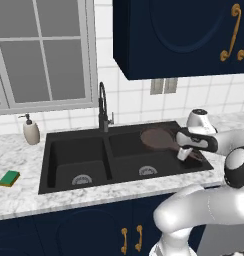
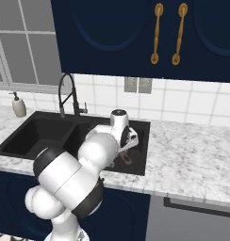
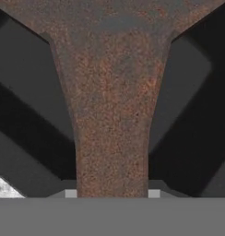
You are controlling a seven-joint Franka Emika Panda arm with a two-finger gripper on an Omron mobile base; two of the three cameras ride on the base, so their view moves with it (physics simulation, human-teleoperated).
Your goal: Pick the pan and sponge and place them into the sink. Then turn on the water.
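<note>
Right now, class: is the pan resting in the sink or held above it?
Held above: the jaws are shut on the pan handle, and it hangs over the right basin of the sink.

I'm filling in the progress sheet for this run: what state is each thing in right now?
pan: held by its handle, above the sink's right basin.
hand: shut on the pan's handle.
sponge: lying on the counter left of the sink, not yet moved.
sink: both basins dry, nothing resting inside as far as shows.
faucet: no water running.
soap dispenser: upright on the counter.
</note>
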